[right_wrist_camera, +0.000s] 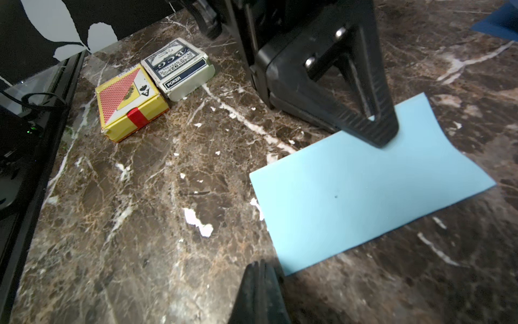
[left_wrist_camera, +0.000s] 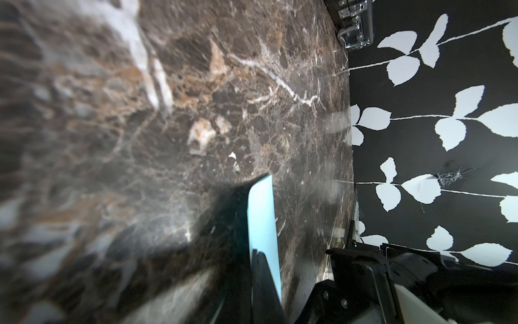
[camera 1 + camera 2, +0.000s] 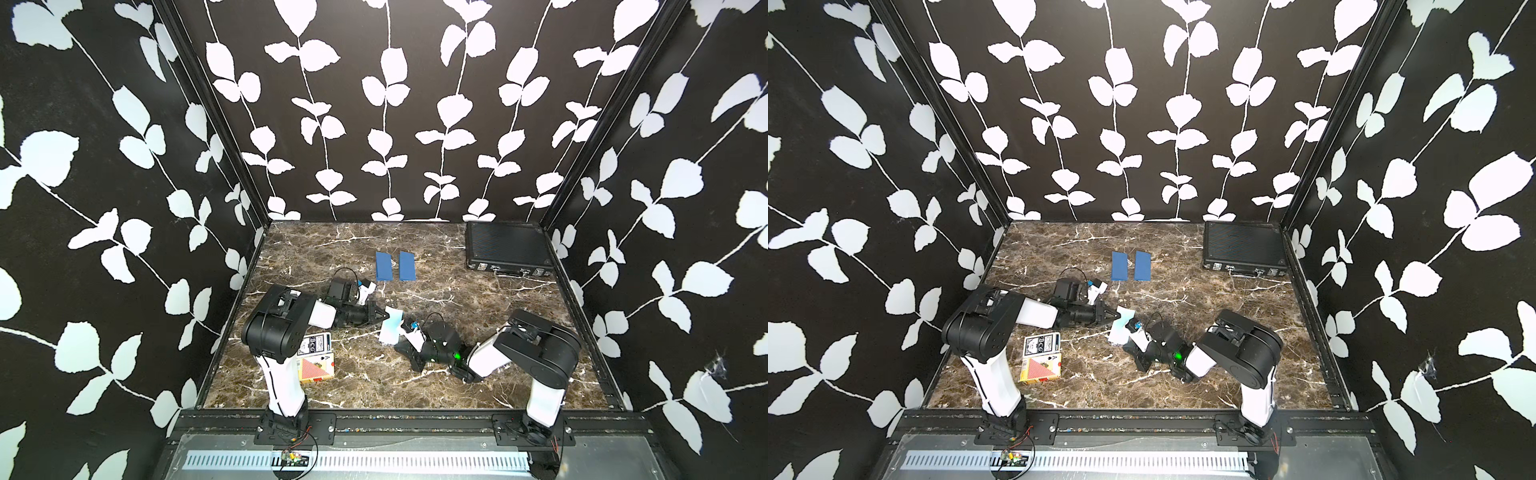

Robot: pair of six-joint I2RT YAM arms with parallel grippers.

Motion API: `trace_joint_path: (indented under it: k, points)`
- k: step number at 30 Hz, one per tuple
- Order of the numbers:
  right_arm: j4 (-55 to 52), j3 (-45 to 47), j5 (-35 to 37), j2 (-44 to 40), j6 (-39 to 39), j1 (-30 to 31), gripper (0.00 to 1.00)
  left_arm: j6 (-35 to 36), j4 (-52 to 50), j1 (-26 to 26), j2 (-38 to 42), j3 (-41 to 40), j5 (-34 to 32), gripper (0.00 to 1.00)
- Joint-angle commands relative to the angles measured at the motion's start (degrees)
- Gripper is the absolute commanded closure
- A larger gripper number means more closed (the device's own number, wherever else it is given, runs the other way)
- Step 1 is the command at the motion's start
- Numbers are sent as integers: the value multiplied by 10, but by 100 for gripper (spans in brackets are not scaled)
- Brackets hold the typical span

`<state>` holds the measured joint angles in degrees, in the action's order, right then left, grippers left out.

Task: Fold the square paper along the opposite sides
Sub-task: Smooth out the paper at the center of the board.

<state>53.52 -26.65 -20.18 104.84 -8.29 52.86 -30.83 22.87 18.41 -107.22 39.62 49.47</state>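
Observation:
A light blue paper (image 3: 392, 328) (image 3: 1121, 326) lies mid-table as a rectangle. In the right wrist view the paper (image 1: 364, 190) lies flat at the near end, while its far edge curls upward. My left gripper (image 3: 386, 316) (image 3: 1116, 316) is shut, and its fingertips (image 1: 375, 134) pinch that far edge between them. In the left wrist view the paper (image 2: 262, 213) shows just past my left gripper (image 2: 259, 254). My right gripper (image 1: 262, 265) (image 3: 398, 345) is shut and holds nothing. It sits low over the table, right beside the paper's near corner.
Two dark blue folded papers (image 3: 384, 266) (image 3: 407, 266) lie farther back. A black case (image 3: 507, 249) stands in the back right corner. Two card packs, one blue-and-white (image 1: 179, 70) and one yellow-and-red (image 1: 130, 103), lie by the left arm's base.

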Motion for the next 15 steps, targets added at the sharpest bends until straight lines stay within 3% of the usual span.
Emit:
trace_joint_path:
  k: [1, 6, 11, 15]
  points:
    - [-56, 16, 1, -50, 18, -9, 100, 29, -62, -19, -26, -31, -76, 100]
    - [44, -8, -53, -69, -6, -74, 100, 28, -58, -20, -25, -33, -74, 100]
    - [34, -89, -94, 31, 5, -85, 100, 26, -55, -20, -24, -35, -72, 100]
    - [50, -101, -103, 103, -4, -86, 100, 25, -53, -20, -23, -37, -74, 100]
